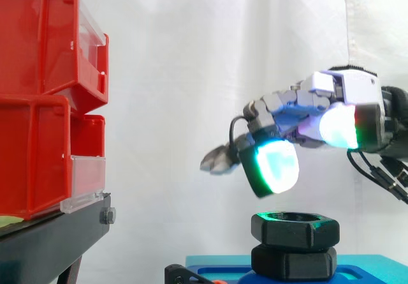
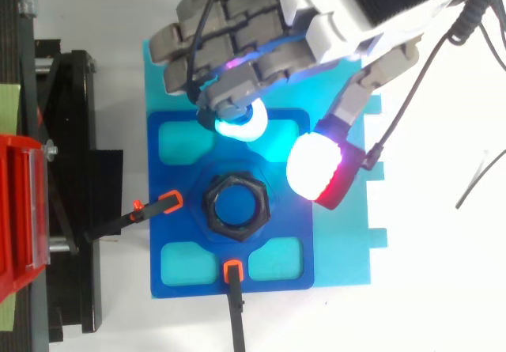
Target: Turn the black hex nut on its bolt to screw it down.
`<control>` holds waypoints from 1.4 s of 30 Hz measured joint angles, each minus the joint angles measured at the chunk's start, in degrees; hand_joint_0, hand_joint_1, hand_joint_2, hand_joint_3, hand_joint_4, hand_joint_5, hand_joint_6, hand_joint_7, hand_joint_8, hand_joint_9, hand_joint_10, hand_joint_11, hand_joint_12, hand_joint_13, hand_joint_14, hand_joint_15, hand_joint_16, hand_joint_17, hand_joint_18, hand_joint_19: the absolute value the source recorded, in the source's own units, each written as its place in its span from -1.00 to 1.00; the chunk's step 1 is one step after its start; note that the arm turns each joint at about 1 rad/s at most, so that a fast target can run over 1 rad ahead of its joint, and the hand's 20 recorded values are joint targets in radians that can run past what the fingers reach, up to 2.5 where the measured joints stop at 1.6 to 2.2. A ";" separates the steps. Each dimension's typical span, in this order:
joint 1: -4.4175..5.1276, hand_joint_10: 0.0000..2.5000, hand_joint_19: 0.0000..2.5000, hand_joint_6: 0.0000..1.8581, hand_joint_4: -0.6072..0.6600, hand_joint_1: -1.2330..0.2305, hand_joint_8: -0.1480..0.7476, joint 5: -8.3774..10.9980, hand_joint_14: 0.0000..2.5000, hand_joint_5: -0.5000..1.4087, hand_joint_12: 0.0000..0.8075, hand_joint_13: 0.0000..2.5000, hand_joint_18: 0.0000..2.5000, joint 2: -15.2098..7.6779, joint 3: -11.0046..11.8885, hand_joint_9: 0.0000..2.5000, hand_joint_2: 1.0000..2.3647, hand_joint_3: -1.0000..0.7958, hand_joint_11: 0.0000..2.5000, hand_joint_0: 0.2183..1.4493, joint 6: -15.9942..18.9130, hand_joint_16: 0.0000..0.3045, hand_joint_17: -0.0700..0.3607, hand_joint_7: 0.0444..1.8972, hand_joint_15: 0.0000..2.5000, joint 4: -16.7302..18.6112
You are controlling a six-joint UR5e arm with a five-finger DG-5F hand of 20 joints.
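The bins [image 1: 38, 99] are standing at nine o'clock from the nut [image 2: 236, 208], which is sitting mid-base [image 2: 348, 265]. At its one o'clock the robot hand [image 2: 237, 20] is hovering, released, holding nothing. I am judging this the approach step; next it needs lowering around the nut.

Hex nut [image 1: 294, 228] atop a second hex piece [image 1: 293, 261], centred on fixture plate [image 2: 340, 249], hand [image 1: 299, 102] above the nut — not touching, clamps [image 2: 158, 206] at plate's left and lower edges in top view, stacked bins [image 1: 38, 105] on stand [image 1: 51, 239] left of plate.
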 measured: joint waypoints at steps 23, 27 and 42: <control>5.07 -0.99 -0.62 -0.46 0.19 0.33 -0.10 5.18 -1.00 -0.51 -0.13 -0.58 -0.63 -2.38 2.52 -0.54 -1.00 -0.44 -0.85 -0.53 -3.10 -0.61 -0.06 0.44 -0.91 2.47; 6.37 -0.99 -0.63 -0.46 0.19 0.33 -0.11 6.55 -1.00 -0.51 -0.13 -0.58 -0.63 -2.53 2.53 -0.54 -1.00 -0.44 -0.85 -0.53 -3.09 -0.61 -0.06 0.43 -0.91 1.76; 9.47 -0.99 -0.63 -0.46 0.17 0.34 -0.11 9.57 -1.00 -0.51 -0.13 -0.58 -0.63 -2.58 2.43 -0.54 -1.00 -0.44 -0.86 -0.53 -3.30 -0.61 -0.06 0.41 -0.91 -0.97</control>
